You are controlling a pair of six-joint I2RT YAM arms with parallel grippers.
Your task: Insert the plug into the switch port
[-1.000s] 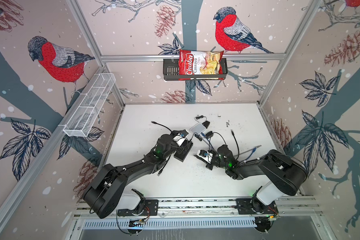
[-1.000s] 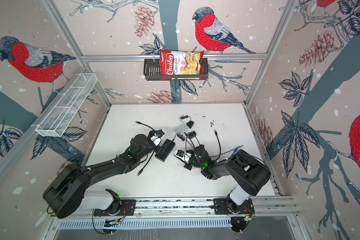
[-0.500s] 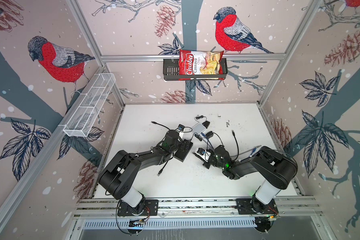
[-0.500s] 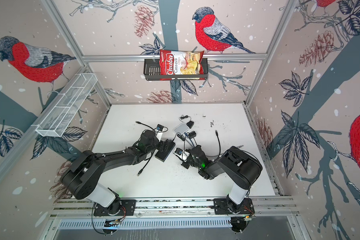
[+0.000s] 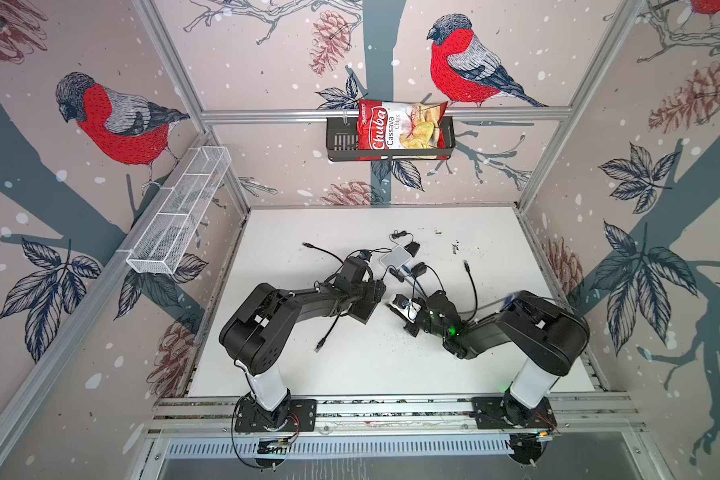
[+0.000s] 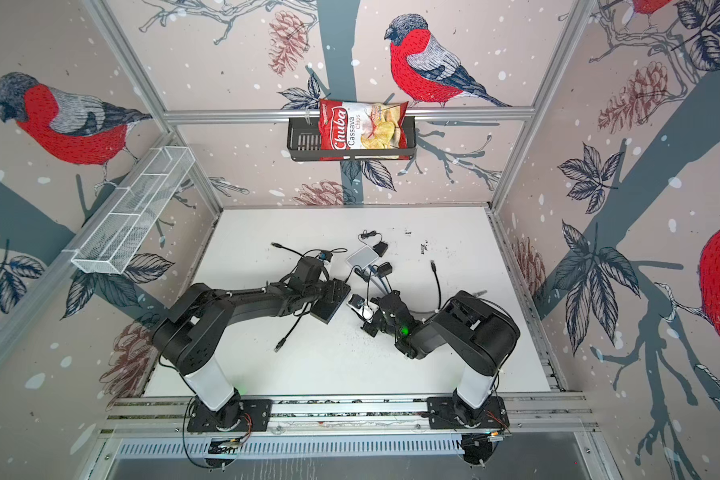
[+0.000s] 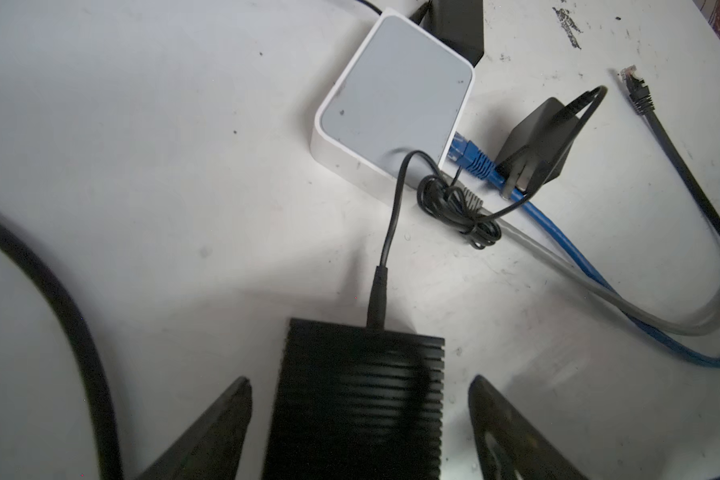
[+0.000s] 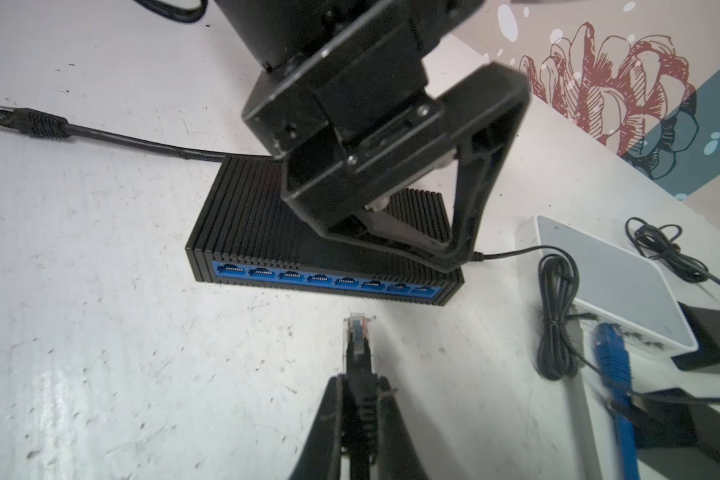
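Close in, right gripper (image 8: 360,388): jaws clamped on the black boot of an Ethernet plug (image 8: 358,332), with the clear tip poking out ahead of the fingertips. Plug points at the blue port row (image 8: 329,284) of the black ribbed switch (image 8: 258,216). It sits roughly opposite the fifth or sixth of eight ports, counted from the end farther from the white network box (image 8: 607,266). Tip is near the port face but apart from it, with a strip of bare table (image 8: 142,374) between.

Left gripper (image 7: 360,381): jaws spread, one finger (image 7: 225,424) on each side of the switch's back end. A sliver of table shows on both sides, so no contact is seen there. The right wrist view shows this gripper hanging over the switch's top.

Thin black power lead (image 7: 391,216) leaves the switch's back and runs to a coiled bundle beside the white network box. Blue Ethernet cable (image 7: 474,160) is plugged into that box's side. Black power adapter (image 7: 537,141) lies just beside it, and a grey cable (image 7: 599,286) runs alongside the blue one. A second black-booted plug (image 8: 1,114) lies loose on the table, its cable passing behind the switch.

Farther out, in both top views, a Chuba cassava chips bag (image 5: 400,129) sits in a black basket (image 5: 341,143) on the back wall. A white wire tray (image 5: 179,216) hangs on the left wall.
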